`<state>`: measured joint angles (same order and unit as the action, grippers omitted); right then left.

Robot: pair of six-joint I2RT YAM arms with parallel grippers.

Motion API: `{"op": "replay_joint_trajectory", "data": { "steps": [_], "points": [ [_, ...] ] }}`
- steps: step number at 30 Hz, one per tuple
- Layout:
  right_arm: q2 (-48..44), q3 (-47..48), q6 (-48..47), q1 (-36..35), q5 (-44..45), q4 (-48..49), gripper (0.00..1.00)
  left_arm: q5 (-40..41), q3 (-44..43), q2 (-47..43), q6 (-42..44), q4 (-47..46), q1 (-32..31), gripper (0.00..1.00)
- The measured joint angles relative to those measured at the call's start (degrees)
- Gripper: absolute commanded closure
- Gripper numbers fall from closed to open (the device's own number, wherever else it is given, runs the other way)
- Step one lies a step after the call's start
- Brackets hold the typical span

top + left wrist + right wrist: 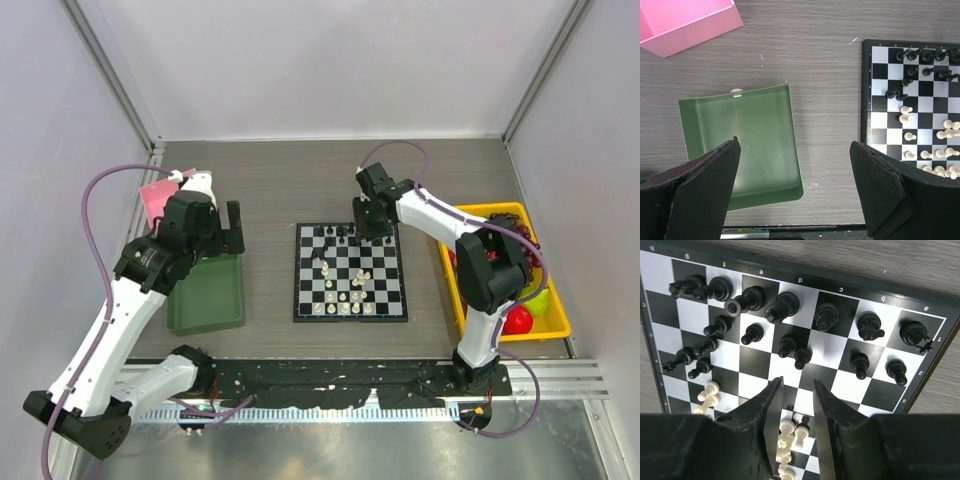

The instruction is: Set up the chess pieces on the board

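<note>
The checkered board (350, 272) lies flat at the table's middle. Black pieces (340, 232) crowd its far rows, all standing upright. Cream-white pieces (345, 303) stand in loose clusters on its near half. My right gripper (375, 236) hovers over the board's far side. In the right wrist view it (798, 381) is narrowly open and empty, above bare squares of the board (836, 348), just short of the black pieces (782, 305), with white pieces (787, 432) below its fingers. My left gripper (235, 228) is wide open and empty (794, 144), left of the board (879, 135).
A green tray (207, 295) lies left of the board, empty in the left wrist view (740, 145). A pink box (158, 200) stands behind it (685, 25). A yellow bin (500, 212) with red and green round things (518, 320) stands at the right.
</note>
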<state>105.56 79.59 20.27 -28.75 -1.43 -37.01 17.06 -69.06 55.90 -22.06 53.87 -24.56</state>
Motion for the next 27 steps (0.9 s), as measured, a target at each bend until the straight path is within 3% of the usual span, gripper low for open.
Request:
{"op": "replay_joint_trajectory", "data": {
  "steps": [13,20,27],
  "points": [
    [3.0,0.6,0.3,0.0,-0.2,0.3,0.69,0.4,0.5,-0.5,0.0,0.0,0.1,0.01],
    [4.0,1.0,0.2,0.0,-0.3,0.6,0.8,0.4,0.5,-0.4,0.0,0.0,0.2,0.01],
    [4.1,1.3,0.2,0.0,0.4,0.5,0.82,0.4,0.5,-0.4,0.0,0.0,0.2,0.01]
  ]
}}
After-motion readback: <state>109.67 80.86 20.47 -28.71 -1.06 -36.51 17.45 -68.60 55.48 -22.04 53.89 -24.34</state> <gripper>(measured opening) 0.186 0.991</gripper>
